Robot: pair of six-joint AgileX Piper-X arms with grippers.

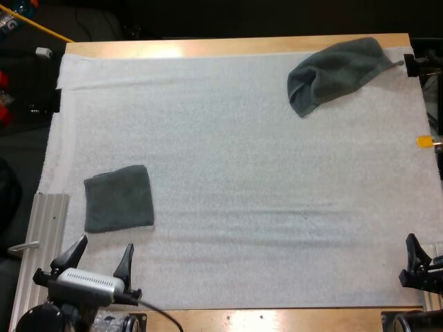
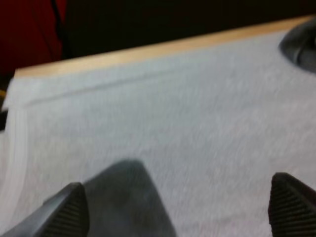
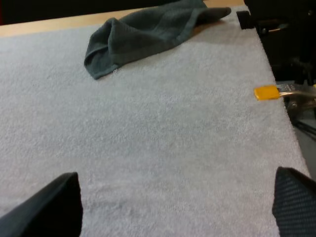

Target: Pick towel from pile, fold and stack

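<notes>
My left gripper (image 1: pixel 105 243) and right gripper (image 1: pixel 424 254) hang spread wide and empty at the bottom edge (ready to reach, I judge), while the folded towel (image 1: pixel 118 198) lower left starts the stack and the crumpled towel (image 1: pixel 337 71) waits upper right.

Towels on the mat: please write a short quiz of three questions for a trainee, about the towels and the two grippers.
1. Fill in the gap: the left gripper and the right gripper are both ____ and hold nothing.
2. True or false: the crumpled towel lies at the far right corner of the mat.
3. Choose one: the folded towel lies nearest to A) the left gripper, B) the right gripper, C) the crumpled towel.
Key: 1 open; 2 true; 3 A.
</notes>
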